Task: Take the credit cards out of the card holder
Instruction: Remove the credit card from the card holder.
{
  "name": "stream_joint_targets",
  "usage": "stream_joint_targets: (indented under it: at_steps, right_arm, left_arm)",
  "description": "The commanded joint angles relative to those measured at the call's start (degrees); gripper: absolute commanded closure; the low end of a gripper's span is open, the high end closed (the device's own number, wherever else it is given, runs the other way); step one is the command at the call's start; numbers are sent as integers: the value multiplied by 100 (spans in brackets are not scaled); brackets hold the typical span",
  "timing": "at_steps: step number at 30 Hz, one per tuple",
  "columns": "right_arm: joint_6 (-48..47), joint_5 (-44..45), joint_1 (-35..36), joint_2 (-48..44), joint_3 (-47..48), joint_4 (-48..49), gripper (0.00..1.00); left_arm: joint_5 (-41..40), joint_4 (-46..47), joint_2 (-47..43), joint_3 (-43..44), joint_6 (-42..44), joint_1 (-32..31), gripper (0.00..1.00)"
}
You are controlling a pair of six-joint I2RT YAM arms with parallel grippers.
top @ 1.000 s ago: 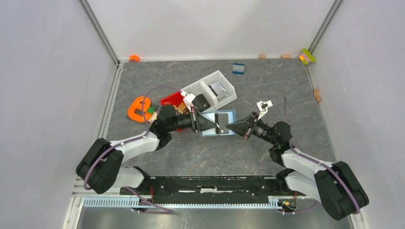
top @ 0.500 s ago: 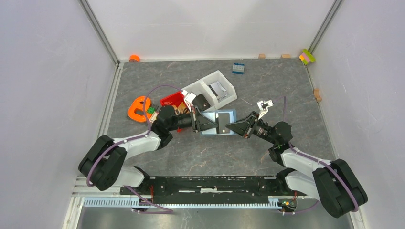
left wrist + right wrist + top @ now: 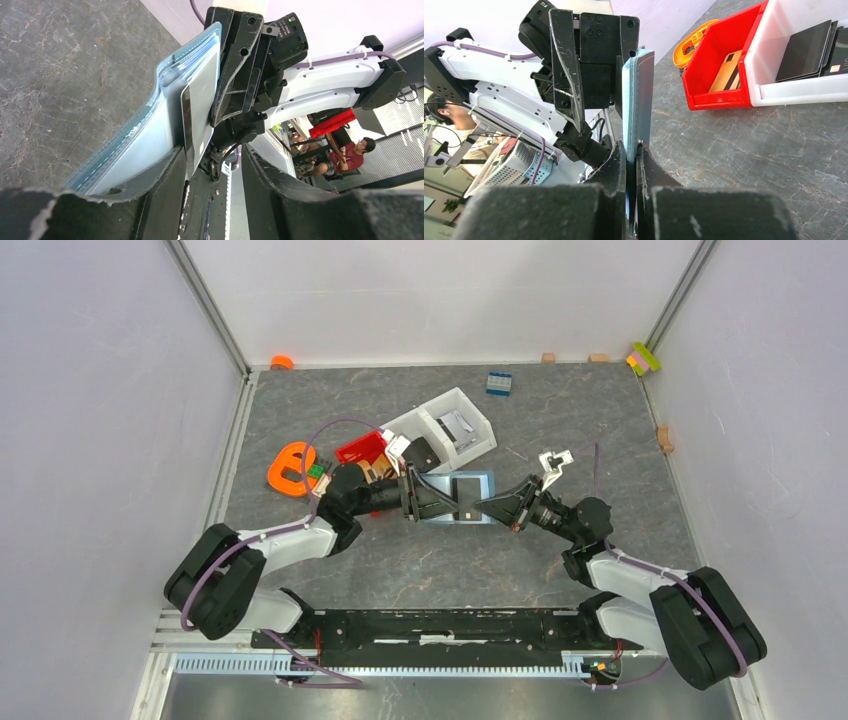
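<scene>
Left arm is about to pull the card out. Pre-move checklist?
1. Hold: right gripper shut on the card holder edge: ok.
2. A card sticks out of its pocket: ok.
3. The left gripper straddles that card's edge: ok.
4. Left gripper closed on the card: not ok, jaws apart.
5. Number of cards inside: cannot tell.

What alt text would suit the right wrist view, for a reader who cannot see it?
The right pincer is shut on the lower edge of an upright teal-blue folding card holder, with the left pincer facing it, jaws apart. Farther off, on the grey marbled table, a red plastic bin holds a tan card beside a white bin.
</scene>
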Motion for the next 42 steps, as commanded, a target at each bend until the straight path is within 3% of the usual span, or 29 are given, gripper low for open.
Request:
stream_joint_targets:
  at_steps: [1,8,12,17,21,23,25,27,33,42]
  right_arm:
    - [368,-320,39,53,13,1058,100]
    - [643,-423,72,229,3,1552,100]
    - [614,-423,83,207,5,1533,100]
    - [597,-414,116,245,22,1493,100]
    - [573,-416,145,288,51,1453,100]
    - [511,-390,152,282,58,1340,100]
    - [428,-352,152,243,70,1162,100]
    - [270,-286,140,170,79,916,100]
    - [-121,24,-18,-146,43,125,87]
    - [87,157,-432,-198,-203,169,96]
  left_arm:
    - [-97,-252,11,97,166,-18,48]
    - [-443,-1380,91,372,596,-35,51]
    - [-636,-1702,53,427,732,-36,48]
    - [-513,-1499,24,379,679,-51,42]
    - [-60,-395,205,236,125,-53,57]
    - [94,128,270,176,-105,-57,76]
    - [98,190,216,145,-124,-49,89]
    - [-42,-28,104,123,15,-37,96]
    - [-746,-1151,-274,87,499,118,98]
    - [-979,-1435,-282,23,416,373,98]
